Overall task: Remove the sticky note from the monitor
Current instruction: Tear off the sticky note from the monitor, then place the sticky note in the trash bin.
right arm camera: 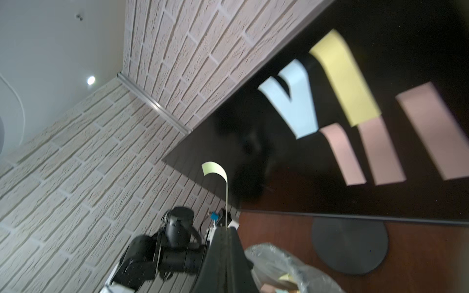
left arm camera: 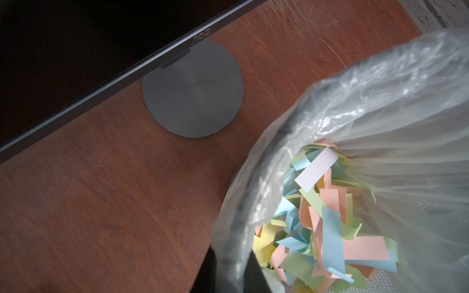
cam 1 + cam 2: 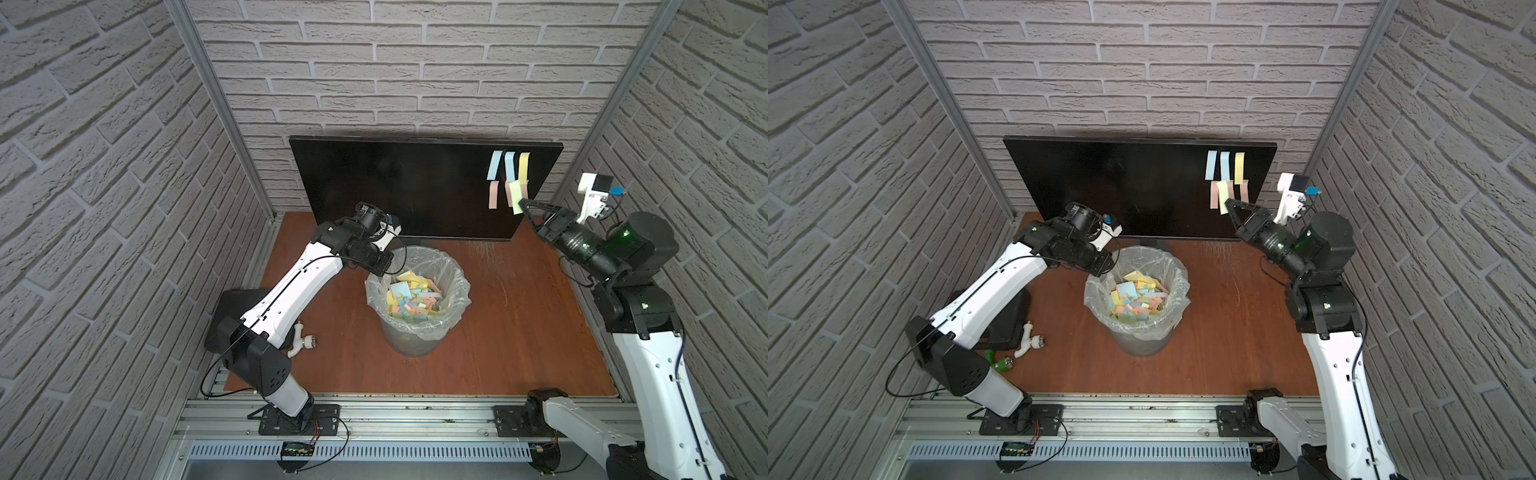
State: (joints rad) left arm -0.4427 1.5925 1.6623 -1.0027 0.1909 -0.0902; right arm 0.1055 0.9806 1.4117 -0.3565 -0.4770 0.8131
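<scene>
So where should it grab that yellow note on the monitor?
Pinch the yellow note by its lower end, coming from the front and below: it hangs as a long strip on the upright monitor, and that end seems to stand off the screen.

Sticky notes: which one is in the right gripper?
The pale green note, pinched in the shut right gripper and curling free of the monitor. The blue notes, yellow note and pink notes are stuck on the screen.

Left arm [image 3: 291, 286] stretched forward and low, left gripper [image 3: 380, 269] tilted down, jaws closed on the bin rim [image 3: 419, 248], right arm [image 3: 648, 357] raised, right gripper [image 3: 523, 203] jaws pinching a sticky note [image 3: 516, 196]
</scene>
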